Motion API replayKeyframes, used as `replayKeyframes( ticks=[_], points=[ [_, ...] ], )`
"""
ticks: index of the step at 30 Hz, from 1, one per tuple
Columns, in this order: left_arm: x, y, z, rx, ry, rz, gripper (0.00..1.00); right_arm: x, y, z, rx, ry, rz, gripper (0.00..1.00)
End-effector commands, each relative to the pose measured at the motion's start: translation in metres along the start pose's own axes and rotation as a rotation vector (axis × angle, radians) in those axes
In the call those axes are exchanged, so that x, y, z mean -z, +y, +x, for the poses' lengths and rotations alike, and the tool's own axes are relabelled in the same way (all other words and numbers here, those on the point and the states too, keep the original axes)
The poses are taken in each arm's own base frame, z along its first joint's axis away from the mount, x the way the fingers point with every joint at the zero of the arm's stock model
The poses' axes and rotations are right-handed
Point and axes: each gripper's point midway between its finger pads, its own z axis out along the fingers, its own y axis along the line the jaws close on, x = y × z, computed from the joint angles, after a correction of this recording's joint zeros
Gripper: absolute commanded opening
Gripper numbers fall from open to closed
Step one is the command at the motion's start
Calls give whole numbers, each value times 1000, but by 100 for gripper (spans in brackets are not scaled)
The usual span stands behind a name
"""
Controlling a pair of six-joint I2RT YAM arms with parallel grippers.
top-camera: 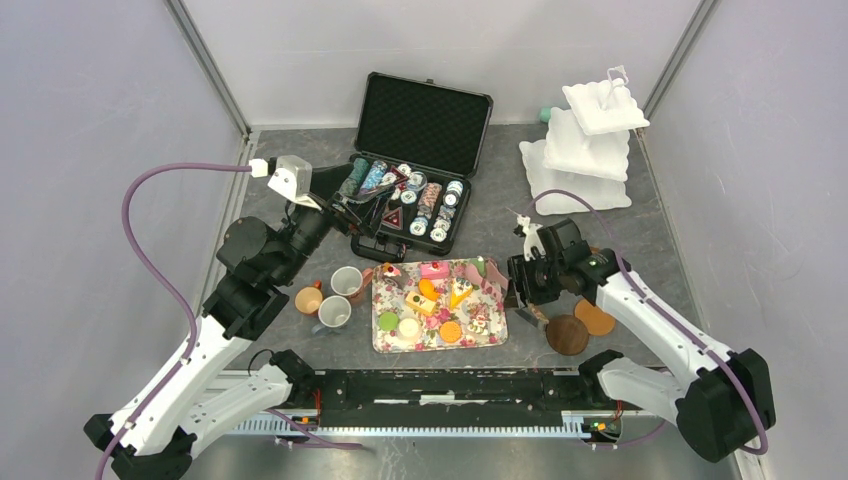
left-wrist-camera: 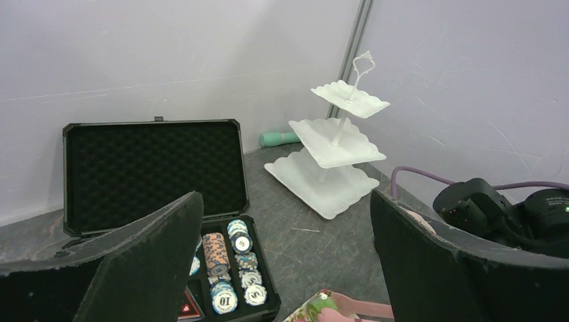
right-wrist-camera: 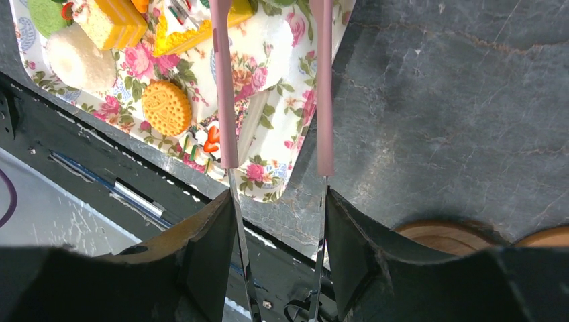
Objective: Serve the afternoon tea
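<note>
a: at the middle of the table [top-camera: 500, 215] we see the floral tray [right-wrist-camera: 272, 67] carrying the toy cakes [top-camera: 420, 303]. a green round [top-camera: 388, 321], a cream round [top-camera: 409, 327] and an orange round [top-camera: 450, 331] sit along its near edge. a pink cake [top-camera: 434, 269] is at the far edge and a yellow wedge [top-camera: 461, 292] lies between.

b: and what stands beside it?

a: we find three mugs close together on the table, just left of the tray. the orange-brown mug [top-camera: 309, 299] is farthest left, the grey mug [top-camera: 347, 281] is by the tray's far corner, and the white mug [top-camera: 334, 314] is nearer to us.

b: what do our right fingers [right-wrist-camera: 201, 258] have?

a: they are closed in on the pink tongs [right-wrist-camera: 224, 87], one finger against each metal leg from outside. one pink arm lies over the tray beside the orange round, the other across the tray's rim. the tips run out of the wrist view, so we cannot tell whether they touch anything.

b: and our left fingers [left-wrist-camera: 154, 258]?

a: they are spread wide with nothing between them, raised above the open case [top-camera: 425, 120] of poker chips [top-camera: 428, 195]. they face the white three-tier stand [top-camera: 590, 150] in the far right corner. two brown wooden discs [top-camera: 567, 335] lie on the table right of the tray, close to the right fingers.
</note>
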Motion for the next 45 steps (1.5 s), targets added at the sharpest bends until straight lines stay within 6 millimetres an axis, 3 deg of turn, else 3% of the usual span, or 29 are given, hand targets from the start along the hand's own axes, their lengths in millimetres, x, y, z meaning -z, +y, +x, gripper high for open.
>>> replayKeyframes(
  ticks=[1,5,11,21,25,29,36,45],
  points=[
    [-1,-6,-13,36,-42,25,100,6,6,-27,63,-57,14,55],
    [-1,-6,-13,36,-45,25,100,6,1,-28,78,-56,52,51],
    [-3,-6,-11,37,-37,26,100,8,-5,-25,90,-73,89,33],
    [-4,-7,-9,42,-31,29,100,28,2,-41,75,-221,79,24],
    [-3,-9,-11,45,-35,36,100,40,-8,-53,58,-291,154,23],
    [-1,-10,-14,51,-42,41,100,48,-27,-70,40,-361,228,23],
    [2,-11,-18,60,-55,45,100,68,-101,-95,-97,-488,313,21],
    [2,-13,-20,73,-65,51,100,84,-178,-106,-253,-604,399,20]
  ],
)
